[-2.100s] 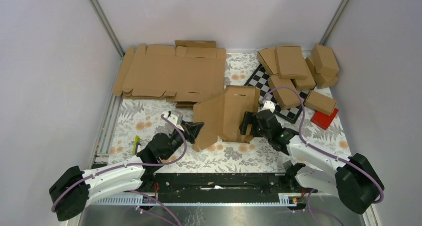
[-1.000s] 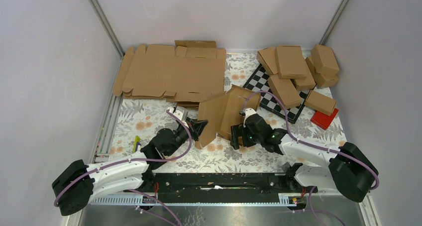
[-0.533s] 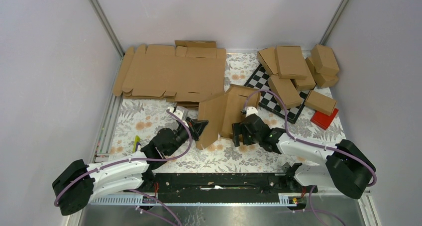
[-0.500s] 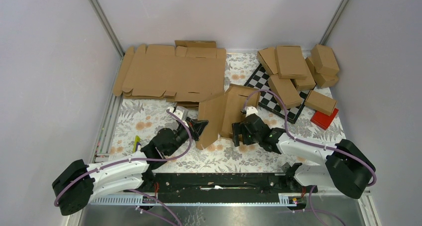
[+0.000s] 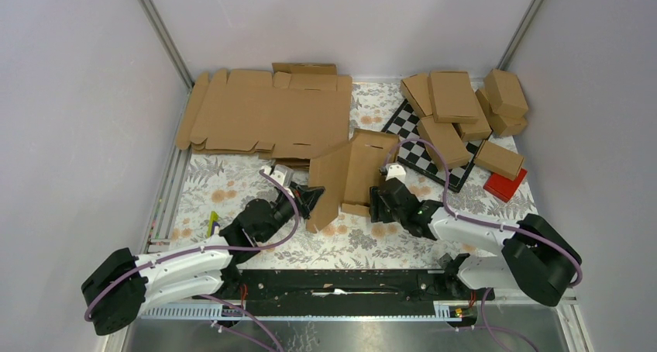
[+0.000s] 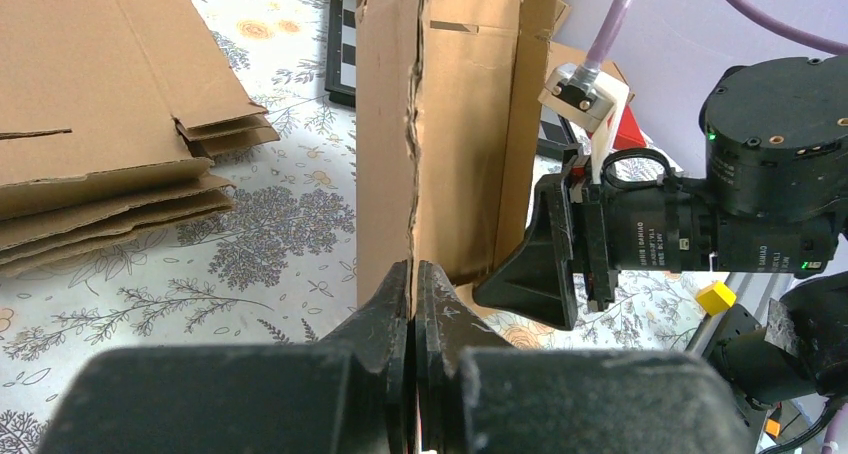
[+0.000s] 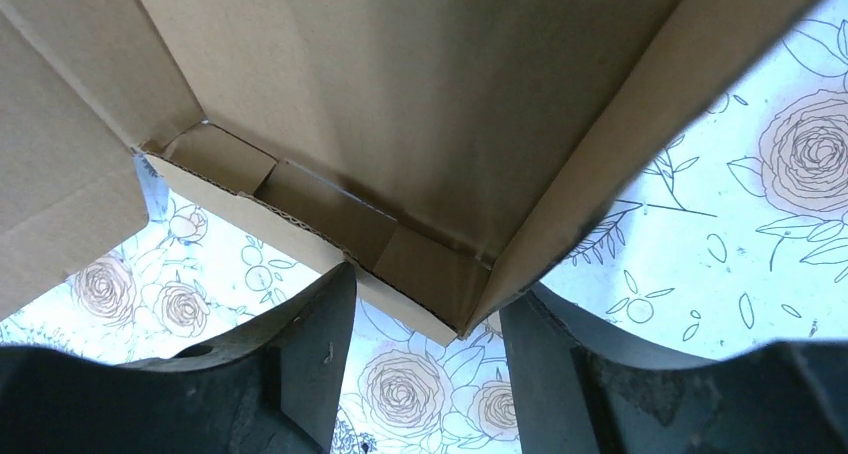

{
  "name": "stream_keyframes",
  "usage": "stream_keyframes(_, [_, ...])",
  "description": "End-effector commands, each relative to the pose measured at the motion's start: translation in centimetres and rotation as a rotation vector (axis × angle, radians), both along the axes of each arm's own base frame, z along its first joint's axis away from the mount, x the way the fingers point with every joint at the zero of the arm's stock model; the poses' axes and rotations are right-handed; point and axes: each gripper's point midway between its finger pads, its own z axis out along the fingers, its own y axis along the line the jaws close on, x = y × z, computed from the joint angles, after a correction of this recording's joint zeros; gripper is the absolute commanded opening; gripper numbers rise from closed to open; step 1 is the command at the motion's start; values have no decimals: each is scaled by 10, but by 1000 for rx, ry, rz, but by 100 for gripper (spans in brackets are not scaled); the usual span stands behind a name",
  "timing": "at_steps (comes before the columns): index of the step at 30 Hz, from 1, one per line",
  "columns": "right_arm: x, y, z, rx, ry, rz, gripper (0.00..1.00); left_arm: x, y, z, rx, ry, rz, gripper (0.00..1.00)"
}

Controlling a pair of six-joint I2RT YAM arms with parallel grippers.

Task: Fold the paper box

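The paper box (image 5: 352, 174) is a half-folded brown cardboard blank standing on the floral cloth mid-table. My left gripper (image 5: 314, 195) is shut on the raw edge of its left panel; in the left wrist view that gripper (image 6: 412, 274) pinches the panel edge of the box (image 6: 470, 124), which rises straight up from it. My right gripper (image 5: 377, 205) sits at the box's near right corner. In the right wrist view its jaws (image 7: 425, 324) stand apart astride the box's bottom corner (image 7: 430, 274), the fingers (image 7: 310, 344) close to the cardboard.
A stack of flat cardboard blanks (image 5: 267, 119) lies at the back left. Several folded boxes (image 5: 457, 108) are piled at the back right on a chequered board (image 5: 422, 154), with a red block (image 5: 505, 185) beside them. Walls enclose three sides.
The right gripper's jaws have narrowed round the box's lower right corner and that arm has shifted slightly left. The left gripper has kept its grip and place.
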Motion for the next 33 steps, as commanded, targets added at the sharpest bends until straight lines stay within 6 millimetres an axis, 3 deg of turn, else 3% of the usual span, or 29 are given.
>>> stream_keyframes(1, [22,10,14,52,-79,-95,61,-7,-14,18,-47,-2,-69,0])
stream_keyframes(8, [26,4,0,-10,-25,-174,70,-8,-14,16,-46,3,-72,0])
stream_keyframes(17, [26,-5,-23,-84,55,-289,66,-8,-13,12,-36,4,-70,0])
stream_keyframes(21, [27,-11,-27,-124,69,-341,71,-8,-12,12,-32,5,-68,0])
stream_keyframes(26, [29,-11,-26,-115,70,-368,77,-8,-11,12,-32,1,-64,0])
stream_keyframes(33, [44,13,-4,51,-20,-311,79,-8,-10,12,-15,-4,-62,0])
